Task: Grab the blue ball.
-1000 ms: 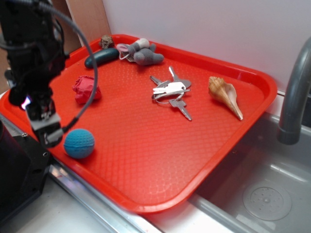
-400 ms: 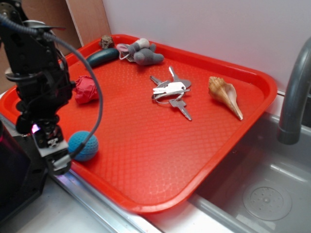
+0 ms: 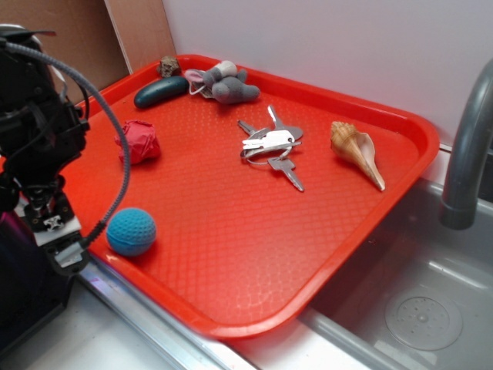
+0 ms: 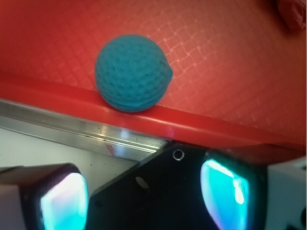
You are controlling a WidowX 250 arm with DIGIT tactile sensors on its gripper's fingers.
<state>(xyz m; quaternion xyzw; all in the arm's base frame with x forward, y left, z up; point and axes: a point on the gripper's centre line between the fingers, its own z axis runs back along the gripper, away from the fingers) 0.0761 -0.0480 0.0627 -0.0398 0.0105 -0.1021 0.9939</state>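
The blue ball (image 3: 131, 231) is a small dimpled teal sphere lying on the red tray (image 3: 231, 254), close to the tray's front-left rim. In the wrist view the blue ball (image 4: 132, 72) rests just behind that rim (image 4: 192, 128). My gripper (image 3: 63, 248) hangs left of the ball, outside the tray edge and over a black block (image 4: 158, 191). Seen from the wrist, the gripper (image 4: 144, 199) is open, both glowing fingers (image 4: 62, 201) wide apart with nothing between them. It does not touch the ball.
On the tray lie a red paper wad (image 3: 139, 142), a dark teal oval object (image 3: 160, 91), a grey plush mouse (image 3: 223, 83), a bunch of keys (image 3: 271, 146) and a seashell (image 3: 358, 150). A grey faucet (image 3: 466, 154) and a sink (image 3: 424, 308) are at the right.
My gripper dropped lower, then drew back left off the tray edge, away from the ball. The ball shifted slightly right and now lies fully uncovered.
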